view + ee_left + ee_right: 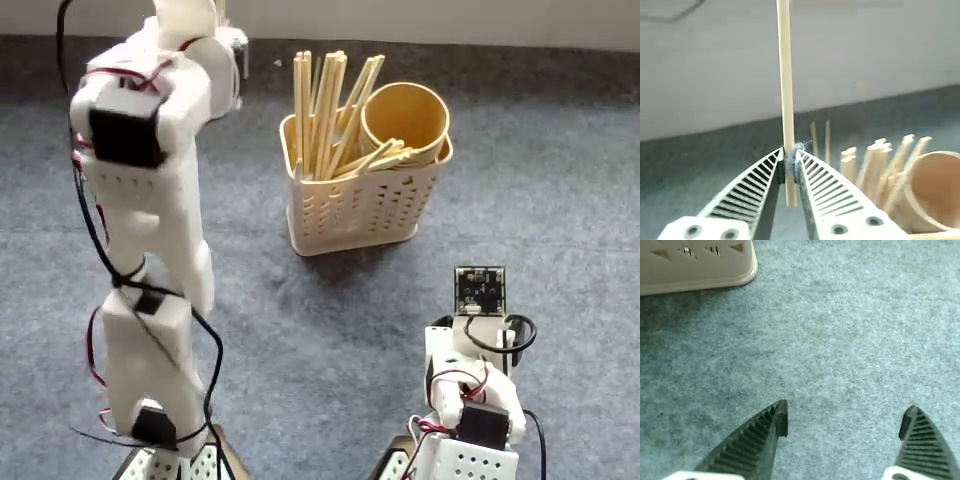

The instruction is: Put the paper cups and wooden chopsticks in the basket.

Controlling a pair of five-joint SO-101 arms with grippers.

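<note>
Basket: I found the basket (350, 215) toward the far edge of the table (300, 350), a paper cup (405, 120) and bundled chopsticks (325, 110) inside.
Left gripper: my left gripper (790, 160) was clamped on one chopstick (785, 75), high beside the basket.
Chopstick axis: upright, pinched near its lower end; I judged the basket lay sideways from it.
Right gripper: my right gripper (845, 422) gaped empty by the near edge.

Robot test bench: grey felt surface (560, 180), plain white wall (715, 65), exposed arm wiring (213, 372).
</note>
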